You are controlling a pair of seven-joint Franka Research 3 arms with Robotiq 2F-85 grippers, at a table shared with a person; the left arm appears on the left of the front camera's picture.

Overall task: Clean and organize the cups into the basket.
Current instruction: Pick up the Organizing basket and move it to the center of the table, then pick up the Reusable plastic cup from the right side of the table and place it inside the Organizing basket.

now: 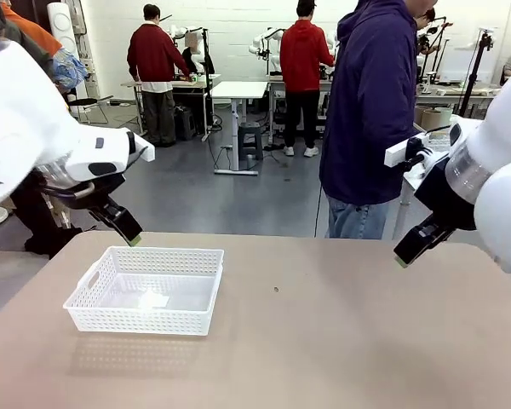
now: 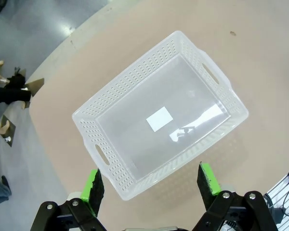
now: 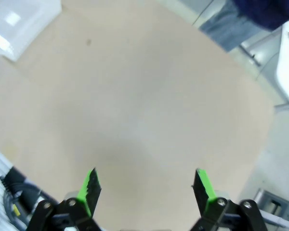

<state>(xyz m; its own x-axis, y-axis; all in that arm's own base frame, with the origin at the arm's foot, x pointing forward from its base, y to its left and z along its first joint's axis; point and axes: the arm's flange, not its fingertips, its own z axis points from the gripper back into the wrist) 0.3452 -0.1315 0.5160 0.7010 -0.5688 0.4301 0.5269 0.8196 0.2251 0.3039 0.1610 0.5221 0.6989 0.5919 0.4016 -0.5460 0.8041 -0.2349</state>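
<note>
White lattice basket [image 1: 140, 317] at ten o'clock lies empty; my left gripper [image 1: 129, 232] and right gripper [image 1: 406, 254] hang open, and a straight drop could clip its rim.

Shallow rectangular white plastic basket [image 1: 145, 319]: fine lattice walls, smooth glossy floor catching glare.
Beige tabletop [image 1: 349, 341]: smooth, matt.
White left-arm shell [image 1: 17, 119]: smooth, glossy plastic.
Left gripper [image 2: 149, 168]: matt black fingers [image 2: 99, 191], green pads [image 2: 208, 177].
Person's dark blue top [image 1: 370, 102]: matt cloth.

White lattice basket [image 1: 140, 320] on tan table [image 1: 349, 341]
</note>
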